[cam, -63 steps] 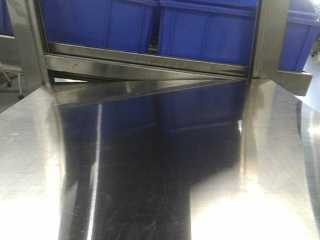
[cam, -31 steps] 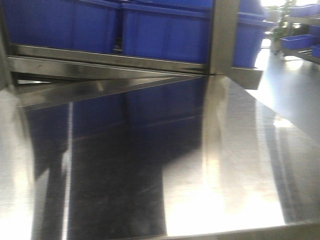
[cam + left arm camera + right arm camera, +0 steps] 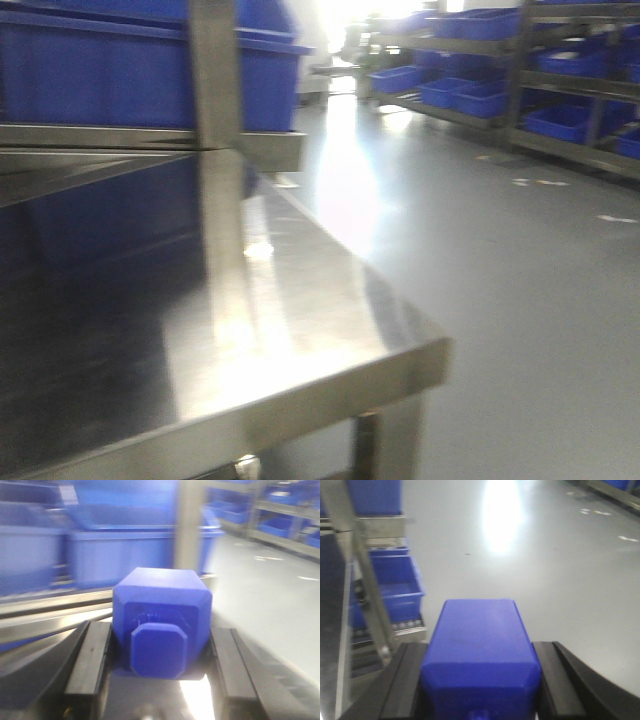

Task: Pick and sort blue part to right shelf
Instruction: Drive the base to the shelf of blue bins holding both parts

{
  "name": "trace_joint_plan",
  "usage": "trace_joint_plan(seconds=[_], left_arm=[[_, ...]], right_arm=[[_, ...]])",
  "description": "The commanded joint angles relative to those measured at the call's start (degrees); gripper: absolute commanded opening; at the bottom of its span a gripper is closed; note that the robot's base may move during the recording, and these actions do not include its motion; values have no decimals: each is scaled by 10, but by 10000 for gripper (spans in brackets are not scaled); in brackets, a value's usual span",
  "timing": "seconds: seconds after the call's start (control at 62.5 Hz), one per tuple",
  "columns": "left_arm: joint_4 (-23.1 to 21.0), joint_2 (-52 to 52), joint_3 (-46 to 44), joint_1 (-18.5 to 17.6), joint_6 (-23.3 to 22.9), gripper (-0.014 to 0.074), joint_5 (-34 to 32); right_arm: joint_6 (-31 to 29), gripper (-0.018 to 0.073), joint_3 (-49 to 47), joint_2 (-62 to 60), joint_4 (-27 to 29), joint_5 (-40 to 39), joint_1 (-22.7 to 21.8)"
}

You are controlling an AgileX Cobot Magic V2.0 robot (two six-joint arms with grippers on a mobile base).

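Observation:
The blue part [image 3: 480, 640], a boxy block with straight sides and bevelled shoulders, fills the right wrist view. My right gripper [image 3: 480, 680] is shut on it, a black finger against each side. My left gripper [image 3: 159, 635] is shut on another blue block [image 3: 160, 600] whose wide eight-sided knob cap faces the camera. The right shelf [image 3: 120, 138], a steel rack with a flat front rail and large blue bins [image 3: 100, 70], stands behind the table at the left of the front view. Its lower tier shows in the right wrist view as well, holding a blue bin [image 3: 395, 587]. Neither gripper appears in the front view.
The shiny steel table [image 3: 300, 330] ends in a corner at mid-frame, with a leg beneath it. Grey floor [image 3: 500, 280] stretches out to the right. More racks with blue bins [image 3: 560, 110] line the far right. All views are motion-blurred.
The front view has swung to the right. The rack and bins slid from centre to the left edge, and the table corner, the floor and the far racks came into view.

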Motion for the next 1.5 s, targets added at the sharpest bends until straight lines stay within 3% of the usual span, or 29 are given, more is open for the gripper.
trace_joint_plan(seconds=[0.0, 1.487], left_arm=[[-2, 1, -17, 0, 0, 279, -50], [-2, 1, -17, 0, 0, 279, -50]], right_arm=[[-4, 382, -16, 1, 2, -51, -3], [-4, 382, -16, 1, 2, -51, -3]])
